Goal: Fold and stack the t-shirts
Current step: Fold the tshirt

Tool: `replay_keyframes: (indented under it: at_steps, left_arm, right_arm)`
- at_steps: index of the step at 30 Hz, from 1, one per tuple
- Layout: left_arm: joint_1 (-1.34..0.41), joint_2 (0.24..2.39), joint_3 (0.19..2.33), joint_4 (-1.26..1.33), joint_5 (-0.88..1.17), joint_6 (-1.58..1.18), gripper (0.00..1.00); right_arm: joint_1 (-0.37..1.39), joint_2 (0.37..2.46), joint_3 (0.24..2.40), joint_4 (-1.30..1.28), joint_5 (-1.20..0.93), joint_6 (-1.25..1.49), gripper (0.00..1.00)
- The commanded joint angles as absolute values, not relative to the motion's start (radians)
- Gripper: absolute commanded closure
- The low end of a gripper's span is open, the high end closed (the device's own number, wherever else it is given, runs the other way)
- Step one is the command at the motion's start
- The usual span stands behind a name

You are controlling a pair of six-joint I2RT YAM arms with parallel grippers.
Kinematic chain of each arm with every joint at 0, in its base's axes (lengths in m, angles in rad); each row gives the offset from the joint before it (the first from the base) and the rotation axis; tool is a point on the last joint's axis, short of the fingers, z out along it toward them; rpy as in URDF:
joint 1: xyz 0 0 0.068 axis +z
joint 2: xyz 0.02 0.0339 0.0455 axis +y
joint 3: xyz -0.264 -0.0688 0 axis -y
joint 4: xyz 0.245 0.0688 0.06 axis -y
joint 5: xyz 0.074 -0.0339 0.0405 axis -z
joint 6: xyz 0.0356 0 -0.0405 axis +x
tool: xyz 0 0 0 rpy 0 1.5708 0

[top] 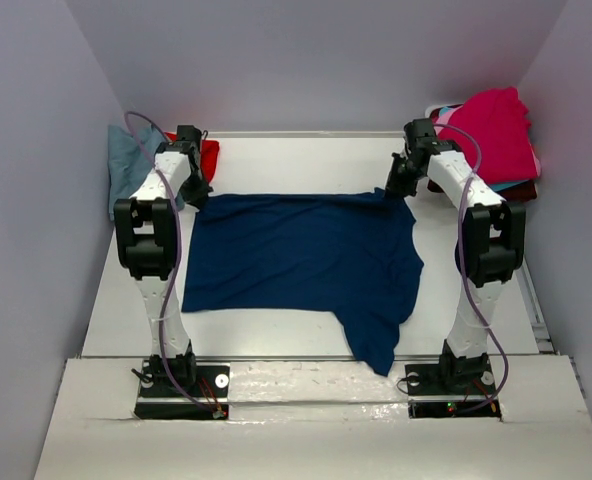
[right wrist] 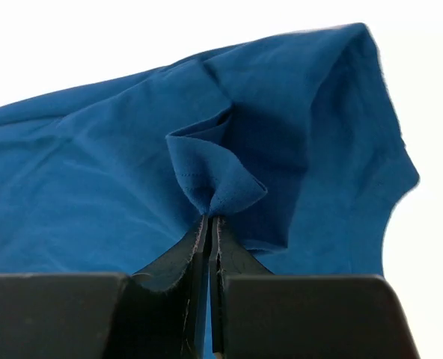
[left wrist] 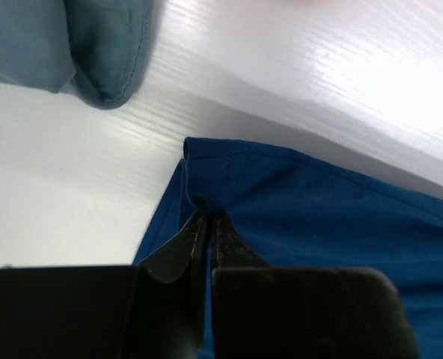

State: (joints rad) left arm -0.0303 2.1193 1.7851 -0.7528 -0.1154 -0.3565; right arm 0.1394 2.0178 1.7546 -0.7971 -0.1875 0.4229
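Two end effectors: my left end effector (left wrist: 205, 217) and my right end effector (right wrist: 210, 218) are both pinched tight, each on a far corner of the navy shirt (top: 306, 260).
Navy shirt: spread flat in the middle of the worktop (top: 276, 150), no print showing, one sleeve trailing toward the near edge; its far side is being folded over.
Far left corner: a blue-grey shirt (top: 126, 165) and a red shirt (top: 208, 152) lie bunched; I cannot tell whether they are folded.
Far right corner: a magenta shirt (top: 496, 130) tops a loose pile, not folded.
Progress: early, I judge; this shirt needs folding first, then the pile.
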Motion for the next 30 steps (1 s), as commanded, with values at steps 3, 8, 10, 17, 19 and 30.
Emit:
replay_keyframes:
  at_steps: [3, 8, 10, 17, 19, 30]
  left_arm:
    - [-0.012, 2.023, 1.718, -0.750, -0.140, -0.362, 0.94]
    - [0.006, 2.011, 1.678, -0.736, -0.140, -0.360, 0.94]
    - [0.015, 2.006, 1.664, -0.729, -0.138, -0.360, 0.94]
    - [0.025, 2.016, 1.666, -0.729, -0.137, -0.360, 0.94]
    - [0.025, 2.020, 1.672, -0.729, -0.135, -0.361, 0.94]
    - [0.025, 2.022, 1.658, -0.722, -0.133, -0.354, 0.94]
  right_arm:
    - [0.146, 1.965, 1.741, -0.870, -0.071, 0.472, 0.93]
    - [0.127, 1.960, 1.710, -0.876, -0.071, 0.502, 0.93]
    - [0.118, 1.959, 1.700, -0.877, -0.071, 0.508, 0.93]
    - [0.075, 1.947, 1.680, -0.888, -0.075, 0.518, 0.93]
    - [0.065, 1.945, 1.675, -0.888, -0.080, 0.522, 0.93]
    - [0.046, 1.945, 1.660, -0.890, -0.092, 0.522, 0.93]
